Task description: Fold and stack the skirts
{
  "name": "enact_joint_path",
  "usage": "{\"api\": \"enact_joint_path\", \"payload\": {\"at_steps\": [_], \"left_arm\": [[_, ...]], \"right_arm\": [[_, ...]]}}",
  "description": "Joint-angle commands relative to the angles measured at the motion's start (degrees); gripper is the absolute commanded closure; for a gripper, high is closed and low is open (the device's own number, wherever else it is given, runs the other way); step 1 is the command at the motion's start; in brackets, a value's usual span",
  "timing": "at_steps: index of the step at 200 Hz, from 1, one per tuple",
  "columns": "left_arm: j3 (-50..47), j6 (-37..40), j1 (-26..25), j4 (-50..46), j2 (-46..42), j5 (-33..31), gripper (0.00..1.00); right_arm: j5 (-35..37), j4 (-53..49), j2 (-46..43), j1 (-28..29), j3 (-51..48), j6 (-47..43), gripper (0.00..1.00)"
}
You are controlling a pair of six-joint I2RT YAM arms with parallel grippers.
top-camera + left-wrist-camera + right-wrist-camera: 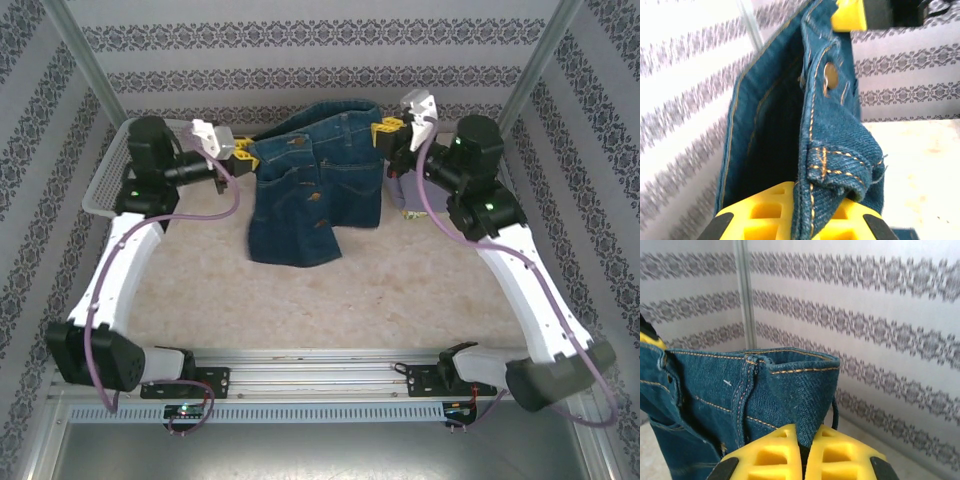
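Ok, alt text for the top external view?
The left gripper and right gripper hold a denim skirt up by its waistband, hem down at the table. A white basket sits at the far left.

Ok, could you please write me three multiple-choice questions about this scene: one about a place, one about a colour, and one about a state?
1. Where is the white basket?
A. on the left side
B. in the centre
C. on the right side

2. What colour are the fingers of the right tool?
A. red
B. yellow
C. green

3. What is the state of the denim skirt?
A. lying flat, untouched
B. hanging, with the left tool and the right tool both shut on its waistband
C. stuffed in the basket

Answers:
1. A, its lattice rim shows at the left in the top view.
2. B, the wrist view shows yellow pads.
3. B, both tools pinch the waistband, and the cloth hangs down.
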Motion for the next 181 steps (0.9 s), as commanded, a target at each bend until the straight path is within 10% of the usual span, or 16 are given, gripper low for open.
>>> {"api": "enact_joint_path", "payload": {"at_steps": [1,72,129,136,143,159,167,181], "left_arm": [[6.51,9.21,0.64,-17.69,-2.11,4.88,1.00],[21.08,5.99,0.69,-42.32,-4.20,-7.50,1.00],[37.42,11.50,0.37,-63.22,25.61,-24.05,1.00],[39.90,11.39,0.34,-63.68,30.54,-29.03,0.69],[42.73,10.46,0.15,-63.28,35.78,-35.07,0.34],[52.75,7.25,0.38,-65.67,46.46,-41.58,0.02],[58.34,4.81,0.41,-67.98,50.39,-40.75,0.00],[61.97,-1.21,0.38,-67.23,52.48,-40.33,0.00]], "right_arm": [[1.44,3.09,-5.83,1.04,0.36,-3.13,1.00],[2.23,-0.52,-18.52,4.91,-5.90,-2.88,1.00],[8.10,11.58,3.73,1.90,-16.79,-1.97,1.00],[9.94,13.64,9.05,1.09,-16.80,-0.80,1.00],[10.28,13.79,14.48,0.47,-15.02,0.77,0.74],[15.47,7.98,24.73,0.15,-8.06,4.46,0.32],[16.95,5.58,27.31,0.07,-6.05,6.01,0.04],[18.82,6.17,27.27,0.36,-7.60,7.77,0.02]]}}
